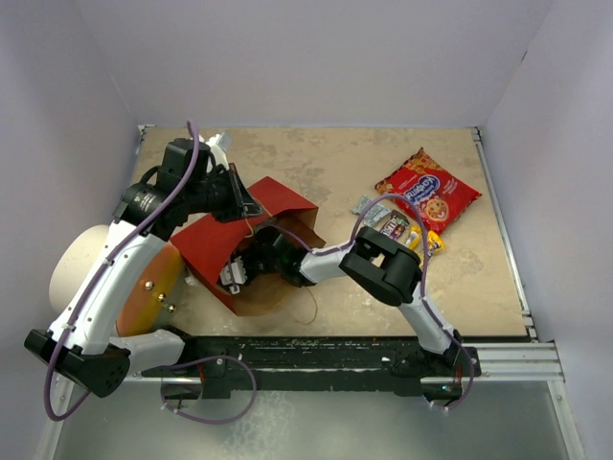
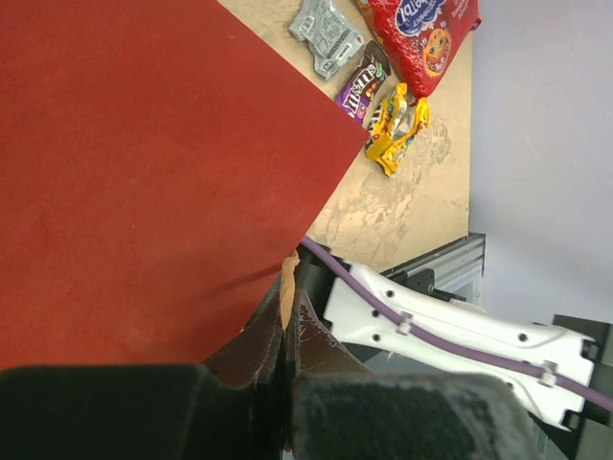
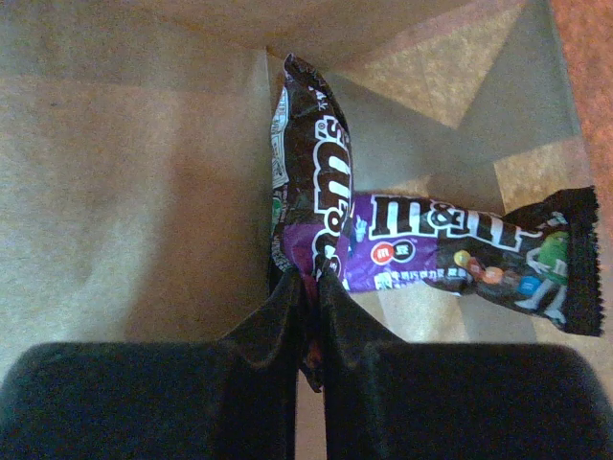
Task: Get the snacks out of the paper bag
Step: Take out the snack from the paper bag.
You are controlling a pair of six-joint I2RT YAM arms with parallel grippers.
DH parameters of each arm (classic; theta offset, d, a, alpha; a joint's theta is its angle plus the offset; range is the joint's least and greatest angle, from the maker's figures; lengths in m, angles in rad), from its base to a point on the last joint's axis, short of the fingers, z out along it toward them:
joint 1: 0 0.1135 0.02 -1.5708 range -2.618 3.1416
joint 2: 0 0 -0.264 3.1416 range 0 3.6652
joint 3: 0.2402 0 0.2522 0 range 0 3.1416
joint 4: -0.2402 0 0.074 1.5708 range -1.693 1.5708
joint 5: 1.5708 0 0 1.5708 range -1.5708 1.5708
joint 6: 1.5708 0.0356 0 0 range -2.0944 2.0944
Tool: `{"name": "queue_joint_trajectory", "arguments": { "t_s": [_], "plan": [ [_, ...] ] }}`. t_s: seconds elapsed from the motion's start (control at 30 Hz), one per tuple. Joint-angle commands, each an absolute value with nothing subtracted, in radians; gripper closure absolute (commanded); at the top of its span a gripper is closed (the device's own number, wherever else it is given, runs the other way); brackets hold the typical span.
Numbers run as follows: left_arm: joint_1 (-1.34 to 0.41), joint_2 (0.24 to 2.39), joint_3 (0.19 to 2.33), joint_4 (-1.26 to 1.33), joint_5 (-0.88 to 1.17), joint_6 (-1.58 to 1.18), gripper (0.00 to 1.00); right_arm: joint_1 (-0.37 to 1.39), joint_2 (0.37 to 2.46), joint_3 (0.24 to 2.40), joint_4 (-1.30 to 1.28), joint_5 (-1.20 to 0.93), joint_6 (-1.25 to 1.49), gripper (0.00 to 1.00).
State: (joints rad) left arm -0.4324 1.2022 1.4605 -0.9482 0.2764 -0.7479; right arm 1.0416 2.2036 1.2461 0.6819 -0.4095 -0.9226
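Black fingers of the right gripper pinch a purple packet inside the paper bag, which sits at the left of the mottled beige table. The left gripper is clamped on the bag's handle. To the right, a red cookie bag and small packets lie on the table, enclosed by pale walls.

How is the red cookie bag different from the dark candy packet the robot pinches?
The cookie bag is red; the candy packet is dark purple-brown. The cookie bag lies flat on the table; the candy packet stands on edge inside the paper bag. Nothing holds the cookie bag; the right end effector pinches the candy packet. Both are shiny.
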Motion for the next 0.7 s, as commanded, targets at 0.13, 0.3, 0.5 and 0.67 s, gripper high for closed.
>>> {"name": "queue_joint_trajectory", "arguments": {
  "t_s": [0.13,0.3,0.5,0.67],
  "plan": [
    [-0.424,1.176,1.471,-0.913,0.242,-0.743,1.0,1.045,1.953,1.121,0.643,-0.409,-0.832,1.0],
    [-0.423,1.143,1.433,-0.9,0.247,-0.755,1.0,1.046,1.842,1.021,0.672,-0.396,-0.702,1.0],
    [-0.422,1.109,1.398,-0.862,0.245,-0.762,1.0,1.046,1.717,0.935,0.628,-0.38,-0.609,1.0],
    [-0.422,1.102,1.393,-0.833,0.244,-0.759,1.0,1.047,1.643,0.916,0.598,-0.379,-0.526,1.0]
  ]
}}
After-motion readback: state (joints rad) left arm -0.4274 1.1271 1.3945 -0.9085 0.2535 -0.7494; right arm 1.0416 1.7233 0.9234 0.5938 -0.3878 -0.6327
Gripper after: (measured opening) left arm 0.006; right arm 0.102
